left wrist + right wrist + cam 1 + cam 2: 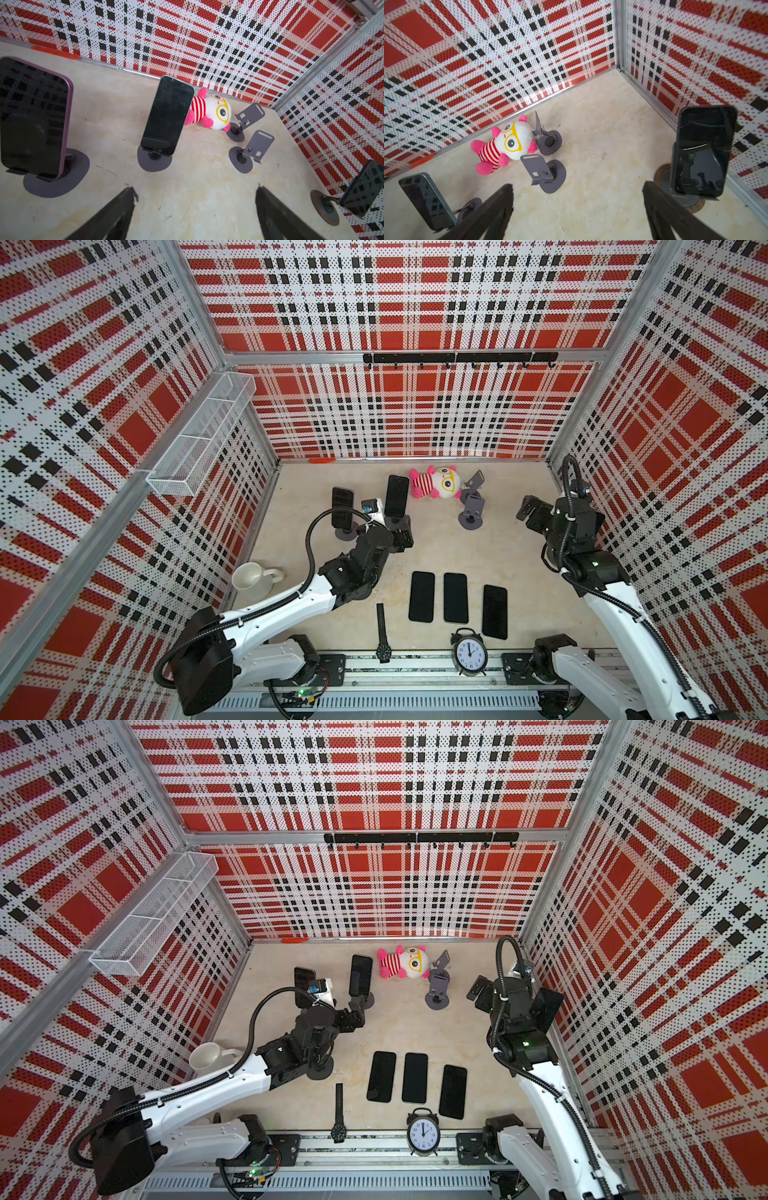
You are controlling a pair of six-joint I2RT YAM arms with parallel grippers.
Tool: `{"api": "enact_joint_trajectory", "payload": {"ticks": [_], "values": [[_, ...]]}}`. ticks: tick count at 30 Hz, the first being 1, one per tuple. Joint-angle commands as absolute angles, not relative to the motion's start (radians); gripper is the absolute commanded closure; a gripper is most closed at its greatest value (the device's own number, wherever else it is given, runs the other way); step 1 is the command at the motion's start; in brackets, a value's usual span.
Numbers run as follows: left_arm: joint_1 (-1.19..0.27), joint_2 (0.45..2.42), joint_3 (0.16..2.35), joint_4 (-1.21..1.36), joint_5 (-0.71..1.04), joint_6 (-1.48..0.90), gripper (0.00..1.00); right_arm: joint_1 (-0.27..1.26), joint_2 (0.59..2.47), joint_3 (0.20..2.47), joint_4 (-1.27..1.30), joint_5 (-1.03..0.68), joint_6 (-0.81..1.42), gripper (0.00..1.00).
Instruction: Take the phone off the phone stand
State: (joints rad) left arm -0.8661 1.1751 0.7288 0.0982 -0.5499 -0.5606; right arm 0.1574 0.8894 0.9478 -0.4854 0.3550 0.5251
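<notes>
fingers of left gripper were spread wide and empty, judged sized to span the phone, centre of left wrist frame, which was leaned back on its phone stand for viewing. right gripper was spread too, empty.
</notes>
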Motion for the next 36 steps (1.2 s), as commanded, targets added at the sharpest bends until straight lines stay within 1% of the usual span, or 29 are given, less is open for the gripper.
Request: {"api": "enact_joint_trajectory", "payload": {"ticks": [1, 6, 7, 8, 9, 10, 11, 13, 16, 17, 19, 20, 22, 25, 27, 36], "values": [[-0.88, 1.159, 0.699, 0.254, -0.551, -0.474, 0.02, 0.106, 0.908, 1.02, -0.609, 0.398, 0.521, 0.0], [-0.96, 1.195, 0.625, 0.359, -0.601, -0.394, 0.02, -0.106, 1.005, 1.126, -0.696, 0.272, 0.518, 0.0], [-0.974, 1.205, 0.618, 0.365, -0.615, -0.388, 0.02, -0.14, 1.021, 1.14, -0.708, 0.248, 0.512, 0.02], [-0.992, 1.218, 0.61, 0.373, -0.625, -0.387, 0.02, -0.18, 1.035, 1.155, -0.715, 0.215, 0.488, 0.08], [-1.004, 1.225, 0.605, 0.374, -0.619, -0.394, 0.02, -0.204, 1.044, 1.17, -0.724, 0.176, 0.466, 0.08], [-1.013, 1.233, 0.598, 0.374, -0.595, -0.412, 0.02, -0.221, 1.056, 1.188, -0.729, 0.166, 0.448, 0.06], [-1.024, 1.24, 0.587, 0.388, -0.562, -0.429, 0.02, -0.231, 1.062, 1.202, -0.731, 0.181, 0.443, 0.01], [-1.046, 1.256, 0.555, 0.442, -0.505, -0.427, 0.02, -0.239, 1.079, 1.217, -0.715, 0.202, 0.424, 0.0], [-1.064, 1.284, 0.543, 0.451, -0.503, -0.41, 0.02, -0.249, 1.109, 1.217, -0.679, 0.28, 0.384, 0.0], [-1.064, 1.291, 0.543, 0.451, -0.502, -0.403, 0.02, -0.252, 1.114, 1.21, -0.643, 0.278, 0.333, 0.0], [-1.069, 1.298, 0.537, 0.451, -0.495, -0.402, 0.02, -0.263, 1.103, 1.16, -0.536, 0.187, 0.216, 0.0], [-1.075, 1.302, 0.528, 0.457, -0.494, -0.408, 0.02, -0.273, 1.094, 1.142, -0.489, 0.164, 0.198, 0.0], [-1.084, 1.32, 0.508, 0.487, -0.484, -0.409, 0.02, -0.305, 1.092, 1.145, -0.465, 0.158, 0.225, 0.0], [-1.088, 1.347, 0.514, 0.495, -0.454, -0.425, 0.02, -0.383, 1.134, 1.181, -0.505, 0.024, 0.277, 0.0], [-1.092, 1.352, 0.513, 0.495, -0.454, -0.423, 0.02, -0.387, 1.17, 1.18, -0.509, 0.001, 0.259, 0.0], [-1.094, 1.35, 0.5, 0.495, -0.493, -0.41, 0.02, -0.388, 1.215, 1.133, -0.478, 0.166, 0.128, 0.0]]}}
